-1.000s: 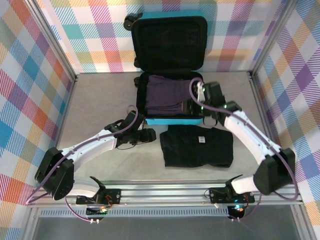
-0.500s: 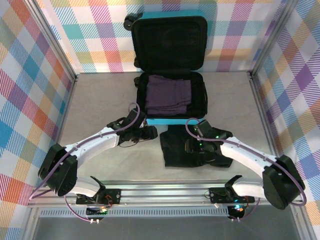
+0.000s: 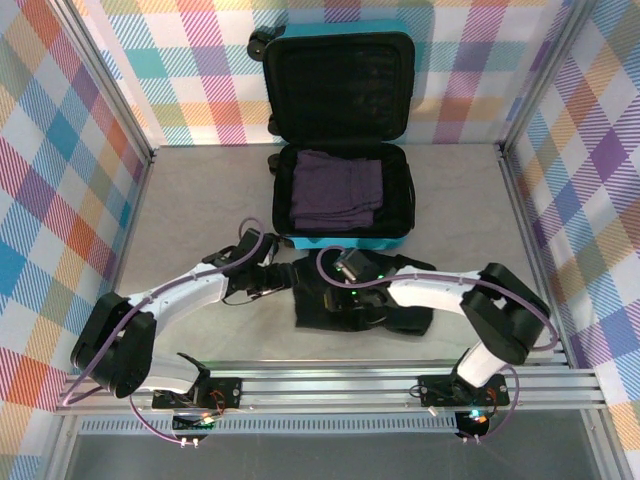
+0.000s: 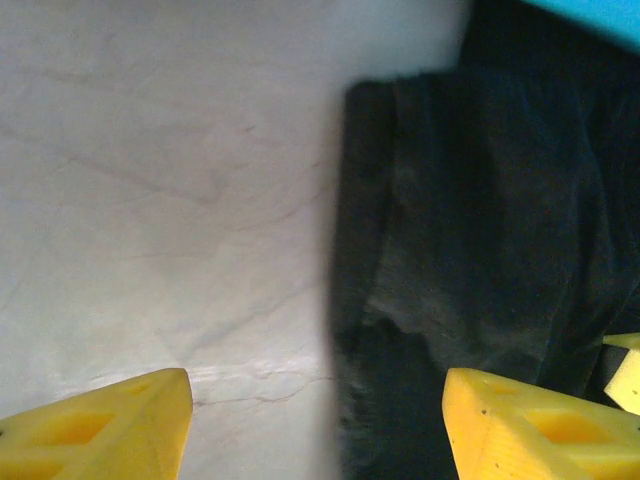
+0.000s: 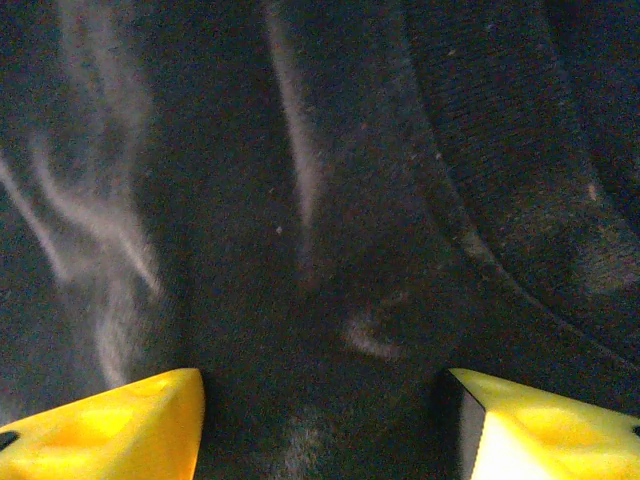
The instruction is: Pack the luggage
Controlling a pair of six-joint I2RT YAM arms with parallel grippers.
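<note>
Beside the luggage (image 3: 345, 243), left gripper (image 4: 315, 425), spread wide, straddles the edge of the black garment (image 4: 470, 230); right gripper (image 5: 320, 410), also wide, sits close over it. Advise: pinch all layers, lift level.

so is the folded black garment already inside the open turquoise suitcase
No, the folded black garment lies on the grey table in front of the turquoise hard-shell suitcase, which holds folded purple clothes.

the luggage (image 3: 345, 243), a turquoise hard-shell suitcase, lies open at the back middle of the surface (image 3: 200, 200). its base lies flat and holds a folded purple garment (image 3: 335, 195). its black-lined lid (image 3: 338, 85) stands upright against the back wall, with a black wheel (image 3: 260, 42) at the lid's top left.
</note>
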